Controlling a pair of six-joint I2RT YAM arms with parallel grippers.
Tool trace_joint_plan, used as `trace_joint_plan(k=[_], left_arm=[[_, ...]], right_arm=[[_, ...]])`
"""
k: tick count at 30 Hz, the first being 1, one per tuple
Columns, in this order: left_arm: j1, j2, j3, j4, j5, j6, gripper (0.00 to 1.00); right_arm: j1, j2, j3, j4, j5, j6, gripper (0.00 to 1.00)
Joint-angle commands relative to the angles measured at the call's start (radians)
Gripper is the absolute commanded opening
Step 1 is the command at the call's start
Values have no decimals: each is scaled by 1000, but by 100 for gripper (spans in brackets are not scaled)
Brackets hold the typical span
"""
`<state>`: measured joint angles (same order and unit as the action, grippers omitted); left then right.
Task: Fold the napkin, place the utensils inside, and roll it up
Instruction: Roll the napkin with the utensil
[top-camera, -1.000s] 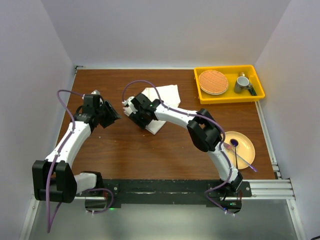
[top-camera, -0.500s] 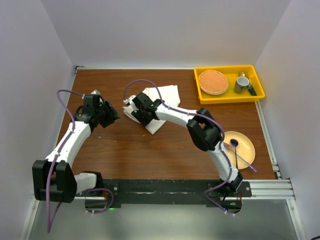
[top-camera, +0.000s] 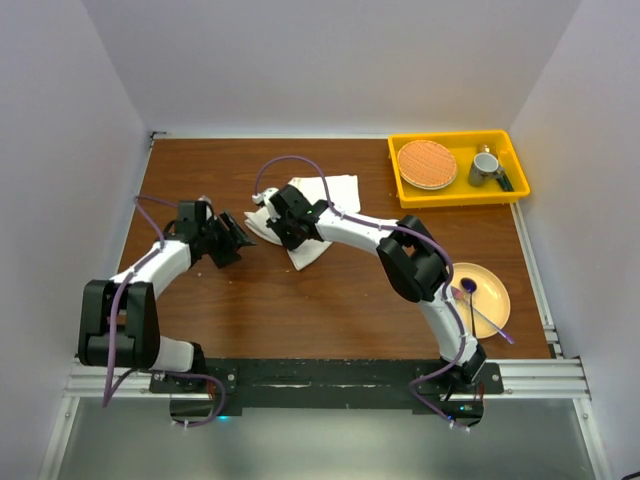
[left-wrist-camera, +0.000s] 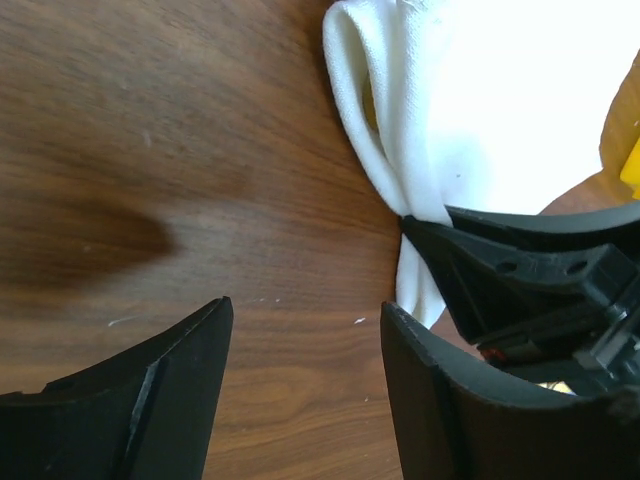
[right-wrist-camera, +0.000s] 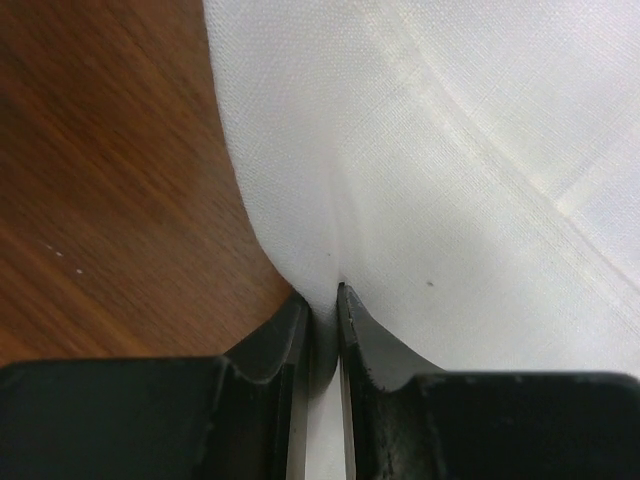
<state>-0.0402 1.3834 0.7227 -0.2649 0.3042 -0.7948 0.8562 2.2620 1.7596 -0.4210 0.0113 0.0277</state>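
Napkin (top-camera: 335, 188) lies bunched and off-white on the table (top-camera: 300, 310), towards the back. The yellow tray (top-camera: 455, 195) and plate (top-camera: 492, 285) sit well to the right.

Left wrist: the left gripper (left-wrist-camera: 300, 380) gapes over bare wood, with the napkin's (left-wrist-camera: 480, 100) rounded fold just ahead.

Right wrist: the right gripper (right-wrist-camera: 323, 320) is pinched tight on a ridge of the napkin (right-wrist-camera: 450, 150), and the weave has a small dark speck.

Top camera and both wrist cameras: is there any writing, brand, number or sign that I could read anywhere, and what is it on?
None: no word, number, logo or sign can be read in any of the three views. The napkin is plain cloth. The yellow tray and the cup in it show no print, and anything smaller would be too tiny to make out.
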Motion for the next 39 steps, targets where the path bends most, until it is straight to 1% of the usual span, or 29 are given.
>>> trace_joint_plan(k=[1,5,10,13,15,19,26,28,30,32,33,35,37,39], left_arm=[[6,61,14,150,39,-69,66],[6,152,64,158,38,-78,66],[6,197,84,187,-74,-41,66],[5,197,75,237,-111,-18,66],[5,209,78,292,-105,-3,66],[5,259,102,315,-100,0,66],[-4,354,90,426,-51,-32,62],[-12,370,90,435,-45,-24,61],[-18,375,93,417,-69,0,58],[-18,364,84,415,-48,5,54],[-21,353,81,408,-48,8,54],[-26,289,67,371,-79,6,59],[-26,217,37,369,-92,3,61],[-26,183,29,366,-96,-3,63]], right_arm=[[15,-1,-58,-36,-111,72,7],[15,-4,-58,-30,-123,69,1],[9,-10,-57,-27,-137,60,0],[3,-12,-63,-15,-172,57,0],[0,-9,-61,-15,-180,55,0],[-11,-2,-64,-1,-201,57,0],[-17,2,-68,11,-218,58,0],[-19,2,-66,11,-220,55,0],[-20,2,-66,11,-220,51,0],[-20,4,-66,10,-220,51,0],[-20,4,-63,8,-218,49,0],[-22,2,-68,4,-221,49,0],[-23,2,-69,5,-221,48,0],[-23,2,-69,7,-223,48,0]])
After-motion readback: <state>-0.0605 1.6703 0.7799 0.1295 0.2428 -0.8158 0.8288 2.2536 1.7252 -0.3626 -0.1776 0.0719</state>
